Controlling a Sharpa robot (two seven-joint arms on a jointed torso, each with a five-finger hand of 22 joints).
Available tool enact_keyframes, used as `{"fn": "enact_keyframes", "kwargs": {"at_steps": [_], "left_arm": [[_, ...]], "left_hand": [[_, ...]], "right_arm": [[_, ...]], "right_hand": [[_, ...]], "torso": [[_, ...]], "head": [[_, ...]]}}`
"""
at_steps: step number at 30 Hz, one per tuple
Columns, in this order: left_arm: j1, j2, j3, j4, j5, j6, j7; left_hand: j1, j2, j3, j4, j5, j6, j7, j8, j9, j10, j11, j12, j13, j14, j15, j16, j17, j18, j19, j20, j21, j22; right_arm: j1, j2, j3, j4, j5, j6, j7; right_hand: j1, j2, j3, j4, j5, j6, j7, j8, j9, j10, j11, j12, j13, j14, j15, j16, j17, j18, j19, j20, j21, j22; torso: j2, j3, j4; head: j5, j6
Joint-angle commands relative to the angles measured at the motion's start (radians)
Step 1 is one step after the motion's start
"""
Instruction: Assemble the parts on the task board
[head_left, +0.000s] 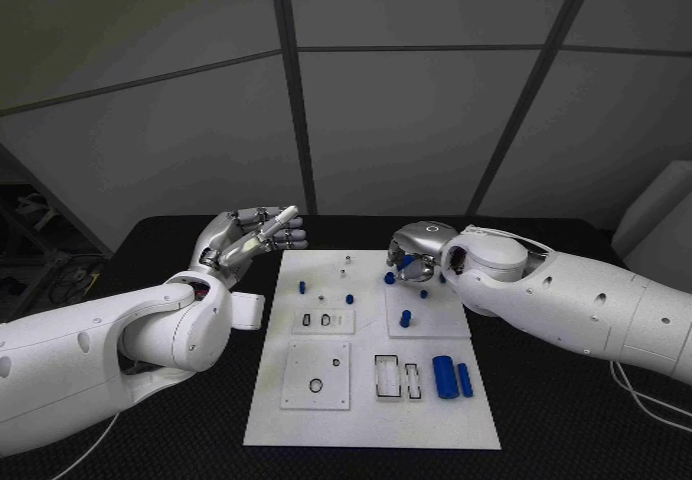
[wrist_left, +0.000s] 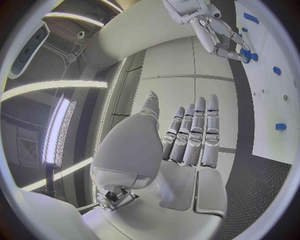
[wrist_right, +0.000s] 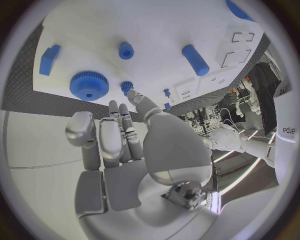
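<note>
Head view: the board (head_left: 368, 400) lies lengthwise in the middle of the black table (head_left: 577, 420), with bare table down both long sides and at its near edge. The left hand (head_left: 257, 237) is raised off the table just beyond the board's far left corner, palm sideways and fingers straight and close together, holding nothing; the left wrist view shows the same flat, released fingers (wrist_left: 195, 135) with wall panels behind them. The right hand (head_left: 415, 250) hangs low over the board's far right part, fingers curled down among small blue parts; whether it grips one I cannot tell. In the right wrist view its fingers (wrist_right: 115, 132) point at the board's far edge, close to a blue gear (wrist_right: 89, 85) and a small blue peg (wrist_right: 127, 86), with a blue block (wrist_right: 49, 59), a short cylinder (wrist_right: 125, 50) and a longer rod (wrist_right: 195, 59) spread apart beyond them. Nearer the robot, two blue cylinders (head_left: 451, 378) lie side by side by the board's right edge, beside two rectangular slots (head_left: 397, 377). A square plate with a ring (head_left: 316, 384) sits on the board's near left part.
</note>
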Motion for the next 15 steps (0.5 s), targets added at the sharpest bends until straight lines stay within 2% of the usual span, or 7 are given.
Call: {"fn": "enact_keyframes", "kwargs": {"at_steps": [1, 4, 15], "left_arm": [[0.002, 0.0, 0.001, 0.001, -0.007, 0.009, 0.002], [0.002, 0.001, 0.001, 0.0, -0.007, 0.009, 0.001], [0.003, 0.003, 0.001, -0.003, -0.006, 0.009, -0.002]], "left_hand": [[-0.001, 0.005, -0.007, -0.001, 0.003, -0.006, 0.002, -0.007, -0.001, -0.007, 0.002, -0.004, -0.001, -0.004, 0.005, -0.007, 0.001, -0.011, -0.001, 0.003, -0.005, -0.001], [-0.001, 0.006, -0.007, -0.001, 0.003, -0.006, 0.003, -0.007, -0.001, -0.008, 0.002, -0.005, -0.001, -0.003, 0.005, -0.007, 0.001, -0.011, -0.001, 0.003, -0.005, -0.002], [-0.001, 0.008, -0.007, -0.002, 0.003, -0.008, 0.003, -0.009, -0.001, -0.01, 0.003, -0.007, -0.001, -0.002, 0.006, -0.008, 0.002, -0.01, -0.001, 0.003, -0.005, -0.002]], "right_arm": [[0.003, 0.006, 0.001, -0.002, -0.015, 0.001, 0.001], [0.003, 0.012, 0.001, -0.005, -0.016, 0.007, 0.003], [0.003, 0.026, 0.0, -0.016, -0.015, 0.02, 0.012]], "right_hand": [[0.0, -0.012, 0.01, 0.0, -0.006, -0.005, 0.001, -0.004, 0.001, 0.012, 0.001, 0.004, 0.001, 0.046, 0.006, 0.011, 0.011, -0.014, 0.009, -0.001, 0.009, 0.012], [0.0, -0.013, 0.015, 0.0, -0.007, -0.006, 0.001, -0.004, 0.001, 0.014, 0.001, 0.004, 0.002, 0.046, 0.006, 0.015, 0.016, -0.015, 0.011, -0.001, 0.012, 0.018], [0.0, -0.013, 0.036, 0.002, -0.009, -0.009, 0.002, -0.004, 0.001, 0.028, -0.001, 0.006, 0.003, 0.044, 0.005, 0.03, 0.028, -0.016, 0.015, -0.001, 0.021, 0.032]], "torso": [[0.0, 0.0002, 0.0001], [0.002, 0.0015, 0.0008], [0.003, 0.0003, 0.0005]], "head": [[0.003, -0.005], [0.0, -0.005], [0.001, -0.01]]}}
